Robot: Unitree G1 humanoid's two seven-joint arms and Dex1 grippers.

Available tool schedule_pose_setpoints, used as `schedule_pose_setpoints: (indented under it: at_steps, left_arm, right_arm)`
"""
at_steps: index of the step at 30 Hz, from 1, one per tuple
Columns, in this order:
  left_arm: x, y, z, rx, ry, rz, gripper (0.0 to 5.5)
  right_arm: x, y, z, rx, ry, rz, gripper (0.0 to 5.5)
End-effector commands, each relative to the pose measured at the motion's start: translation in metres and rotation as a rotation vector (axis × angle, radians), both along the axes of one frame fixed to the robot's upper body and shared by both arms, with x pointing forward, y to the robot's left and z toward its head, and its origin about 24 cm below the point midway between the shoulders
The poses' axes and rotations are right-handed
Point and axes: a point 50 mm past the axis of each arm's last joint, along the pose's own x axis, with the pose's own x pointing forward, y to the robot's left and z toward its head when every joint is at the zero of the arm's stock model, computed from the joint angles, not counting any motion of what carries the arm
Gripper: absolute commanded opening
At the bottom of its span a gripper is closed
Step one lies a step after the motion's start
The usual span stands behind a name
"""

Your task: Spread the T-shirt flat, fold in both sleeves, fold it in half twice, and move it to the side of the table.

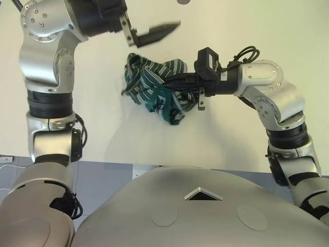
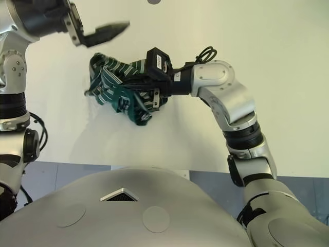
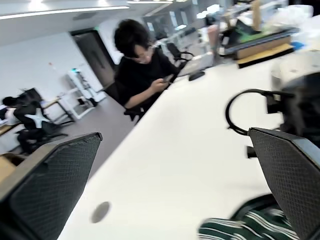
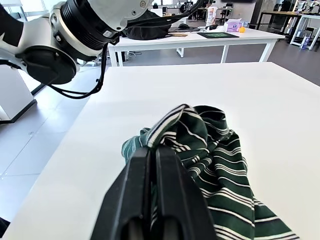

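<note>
The green striped T-shirt [image 1: 153,86] is seen crumpled in a heap near the middle of the white bench [image 1: 257,25], not spread flat. It is entered from its 3 o'clock side by the right pincer [image 4: 153,159], whose fingers are pressed together on a raised fold of the cloth. The left pincer [image 3: 175,135] is held above the bench at about 11 o'clock of the heap, its fingers parted wide and nothing between them.
</note>
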Motion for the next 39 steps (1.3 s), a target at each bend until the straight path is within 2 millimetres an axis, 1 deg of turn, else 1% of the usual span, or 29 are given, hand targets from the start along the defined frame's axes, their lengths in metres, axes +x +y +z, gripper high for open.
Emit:
schedule_pose_setpoints:
  at_steps: [1, 4, 6, 7, 8, 11, 13, 18, 20, 23, 25, 28, 31, 32, 34, 35, 39]
  left_arm:
    - [0.001, 0.014, -0.015, 0.134, 0.093, -0.026, 5.4]
    - [-0.001, 0.025, -0.04, 0.235, 0.173, -0.024, 5.4]
    - [-0.007, 0.023, -0.048, 0.251, 0.211, -0.063, 5.4]
    - [-0.009, 0.022, -0.05, 0.257, 0.225, -0.09, 5.19]
    - [-0.011, 0.02, -0.051, 0.265, 0.233, -0.109, 5.13]
    - [-0.01, 0.016, -0.058, 0.31, 0.223, -0.128, 4.57]
    - [-0.009, 0.013, -0.059, 0.308, 0.218, -0.139, 4.29]
    - [-0.017, 0.004, -0.055, 0.281, 0.226, -0.217, 3.19]
    - [-0.019, 0.003, -0.053, 0.285, 0.219, -0.238, 2.89]
    - [-0.021, 0.003, -0.054, 0.32, 0.207, -0.256, 2.28]
    - [-0.021, 0.003, -0.052, 0.319, 0.199, -0.258, 1.84]
    - [-0.019, 0.003, -0.049, 0.308, 0.187, -0.254, 1.33]
    - [-0.018, 0.006, -0.052, 0.34, 0.184, -0.248, 0.71]
    - [-0.018, 0.006, -0.053, 0.344, 0.184, -0.247, 0.58]
    - [-0.018, 0.006, -0.052, 0.328, 0.189, -0.25, 0.15]
    - [-0.019, 0.005, -0.051, 0.318, 0.191, -0.252, 0.05]
    - [-0.019, 0.006, -0.053, 0.309, 0.196, -0.249, 0.05]
  right_arm:
    - [-0.002, -0.007, 0.006, -0.065, -0.043, 0.025, 0.01]
    - [0.001, -0.024, 0.004, -0.144, -0.065, -0.006, 0.01]
    - [0.004, -0.029, 0.007, -0.162, -0.089, -0.019, 0.01]
    - [0.006, -0.03, 0.009, -0.167, -0.102, -0.022, 0.0]
    - [0.007, -0.03, 0.01, -0.17, -0.111, -0.024, 0.0]
    - [0.007, -0.028, 0.013, -0.165, -0.13, -0.016, 0.0]
    - [0.006, -0.025, 0.015, -0.157, -0.138, -0.004, 0.0]
    - [0.007, -0.022, 0.015, -0.154, -0.152, -0.004, 0.0]
    - [0.007, -0.021, 0.015, -0.152, -0.156, -0.004, 0.0]
    - [0.007, -0.02, 0.015, -0.154, -0.161, -0.002, 0.0]
    - [0.007, -0.019, 0.015, -0.157, -0.162, -0.001, 0.0]
    - [0.006, -0.019, 0.013, -0.16, -0.159, -0.002, 0.0]
    - [0.006, -0.019, 0.013, -0.157, -0.158, -0.003, 0.0]
    - [0.006, -0.019, 0.013, -0.157, -0.157, -0.003, 0.0]
    - [0.006, -0.019, 0.013, -0.157, -0.155, -0.003, 0.0]
    - [0.006, -0.019, 0.012, -0.157, -0.153, -0.002, 0.0]
    - [0.006, -0.018, 0.011, -0.153, -0.141, 0.001, 0.0]
